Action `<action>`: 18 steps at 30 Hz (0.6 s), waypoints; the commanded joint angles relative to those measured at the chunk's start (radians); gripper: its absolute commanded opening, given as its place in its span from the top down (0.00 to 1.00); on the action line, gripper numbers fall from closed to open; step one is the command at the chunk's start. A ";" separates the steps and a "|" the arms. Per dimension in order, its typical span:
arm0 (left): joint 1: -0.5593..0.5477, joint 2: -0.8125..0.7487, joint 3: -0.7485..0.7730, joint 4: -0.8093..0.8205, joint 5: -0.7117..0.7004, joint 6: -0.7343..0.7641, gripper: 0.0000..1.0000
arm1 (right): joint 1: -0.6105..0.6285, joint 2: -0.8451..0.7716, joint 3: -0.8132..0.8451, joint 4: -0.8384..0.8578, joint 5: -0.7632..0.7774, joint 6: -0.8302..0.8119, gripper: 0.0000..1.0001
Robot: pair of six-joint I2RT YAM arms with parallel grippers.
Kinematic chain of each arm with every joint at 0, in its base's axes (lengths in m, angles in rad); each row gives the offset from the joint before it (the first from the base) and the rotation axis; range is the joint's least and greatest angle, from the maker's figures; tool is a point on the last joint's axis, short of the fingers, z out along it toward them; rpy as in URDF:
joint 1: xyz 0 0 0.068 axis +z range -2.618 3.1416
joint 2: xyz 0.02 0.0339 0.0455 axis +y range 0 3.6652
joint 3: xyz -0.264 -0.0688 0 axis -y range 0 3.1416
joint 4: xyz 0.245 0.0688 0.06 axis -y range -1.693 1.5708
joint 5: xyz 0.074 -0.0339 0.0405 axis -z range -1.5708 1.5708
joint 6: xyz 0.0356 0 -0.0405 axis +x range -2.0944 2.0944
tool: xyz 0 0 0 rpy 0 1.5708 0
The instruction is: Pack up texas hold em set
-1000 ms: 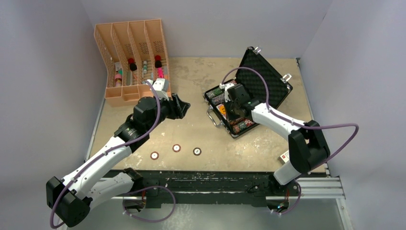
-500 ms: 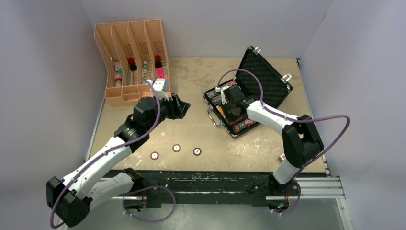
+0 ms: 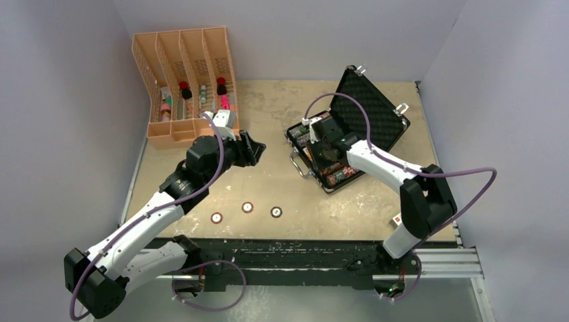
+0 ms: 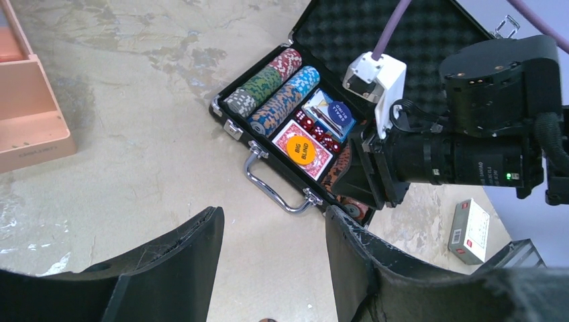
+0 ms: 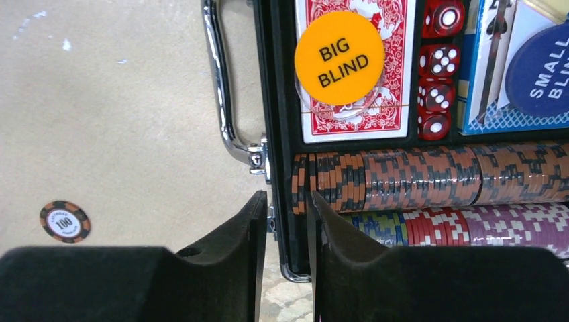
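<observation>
The black briefcase [image 3: 372,111] lies open at the right of the table, its foam lid up. It holds rows of coloured chips [image 5: 402,178], a red-backed card deck [image 5: 355,111] under an orange "BIG BLIND" button [image 5: 339,57], and red dice [image 5: 436,67]. My right gripper [image 5: 287,198] hangs over the case's front wall beside the silver handle [image 5: 218,87]. Its jaws are a narrow gap apart and hold nothing. Three loose chips [image 3: 247,207] lie on the table near the front. My left gripper [image 4: 273,216] is open and empty above the bare table, left of the case [image 4: 376,27].
The orange four-slot rack [image 3: 184,87] with bottles stands at the back left. A small white box [image 3: 397,218] lies near the table's right front edge. Walls close in the left, back and right sides.
The right arm's elbow has swung left and then back a little, while its gripper stayed over the case's front edge. The left arm has not moved.
</observation>
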 commanded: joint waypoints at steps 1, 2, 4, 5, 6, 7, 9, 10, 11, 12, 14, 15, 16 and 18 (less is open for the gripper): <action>0.007 -0.042 0.038 0.014 -0.071 -0.026 0.44 | 0.058 -0.059 0.060 0.018 -0.033 0.059 0.62; 0.007 -0.044 0.063 -0.015 -0.103 -0.034 0.43 | 0.087 -0.060 0.062 0.024 -0.032 0.068 0.57; 0.007 -0.055 0.112 -0.075 -0.182 -0.042 0.42 | 0.149 -0.051 0.070 0.031 -0.033 0.086 0.50; 0.007 -0.064 0.137 -0.100 -0.232 -0.049 0.41 | 0.177 -0.039 0.079 0.028 -0.034 0.099 0.49; 0.007 -0.073 0.156 -0.118 -0.280 -0.056 0.41 | 0.202 -0.025 0.088 0.024 -0.039 0.116 0.47; 0.007 -0.082 0.176 -0.138 -0.334 -0.065 0.40 | 0.227 -0.008 0.096 0.019 -0.047 0.124 0.46; 0.007 -0.102 0.215 -0.171 -0.417 -0.073 0.39 | 0.281 0.023 0.112 0.009 -0.049 0.145 0.40; 0.007 -0.110 0.232 -0.186 -0.444 -0.070 0.39 | 0.309 0.041 0.122 0.003 -0.046 0.153 0.36; 0.007 -0.116 0.247 -0.202 -0.473 -0.070 0.39 | 0.336 0.056 0.138 -0.010 -0.040 0.161 0.33; 0.008 -0.124 0.262 -0.217 -0.496 -0.067 0.38 | 0.361 0.072 0.149 -0.019 -0.040 0.165 0.31; 0.006 -0.136 0.278 -0.236 -0.527 -0.063 0.38 | 0.406 0.107 0.168 -0.037 -0.040 0.169 0.27; 0.007 -0.144 0.284 -0.246 -0.542 -0.062 0.38 | 0.423 0.124 0.177 -0.044 -0.040 0.172 0.24; 0.007 -0.149 0.285 -0.253 -0.546 -0.063 0.37 | 0.440 0.139 0.187 -0.052 -0.046 0.176 0.23; 0.007 -0.161 0.280 -0.256 -0.554 -0.060 0.37 | 0.470 0.175 0.204 -0.068 -0.056 0.179 0.21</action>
